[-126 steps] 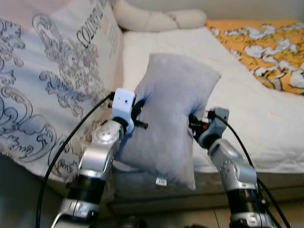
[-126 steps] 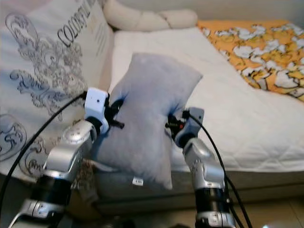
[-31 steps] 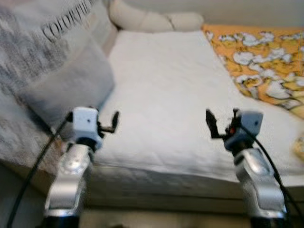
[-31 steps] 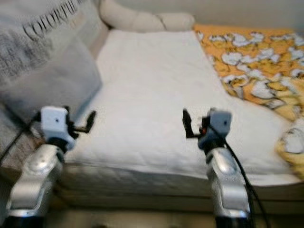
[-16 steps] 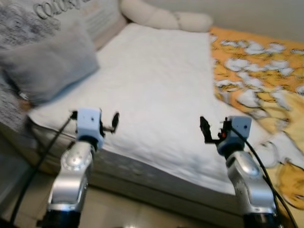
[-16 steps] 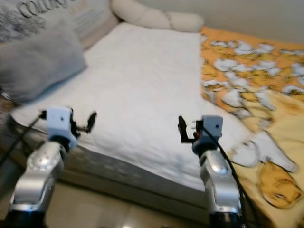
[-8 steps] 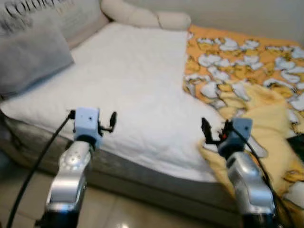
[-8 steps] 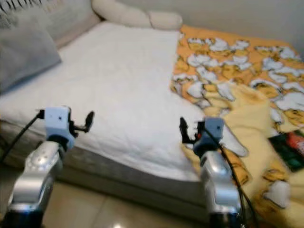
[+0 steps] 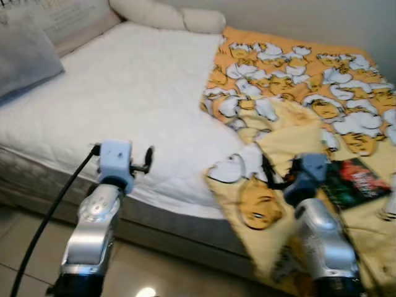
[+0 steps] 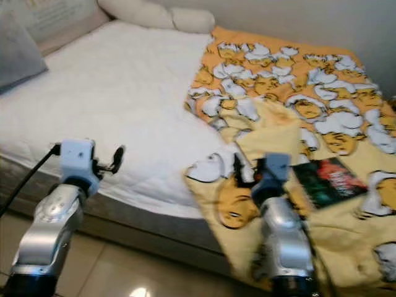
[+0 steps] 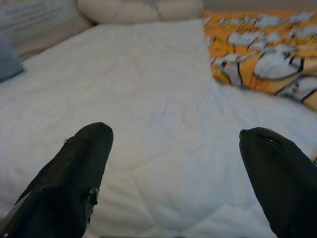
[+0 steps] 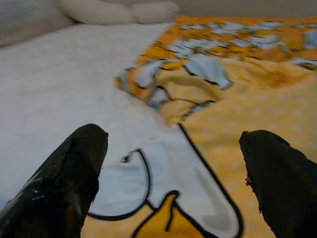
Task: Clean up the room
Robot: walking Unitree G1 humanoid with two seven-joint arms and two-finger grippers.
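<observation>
A white quilted bed (image 9: 117, 93) is covered on its right half by a yellow cartoon-print blanket (image 9: 291, 80). A dark book (image 9: 352, 180) is laid on the blanket. Cream pillows (image 9: 164, 15) are set at the head, a grey cushion (image 9: 25, 55) at the left edge.

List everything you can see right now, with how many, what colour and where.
bed: one, white quilted top, across the left and middle
grey pillow: one, grey, bed's far left
printed cushion: one, pale with dark lettering, behind the grey pillow
bolster: one, cream, far end of the bed
blanket: one, orange-yellow with white cartoon figures, bed's right side, hanging over the near edge
book: one, dark cover, on the blanket at right
floor: beige tiles, below the bed
left gripper: open, over the white top
right gripper: open, over the blanket's edge
</observation>
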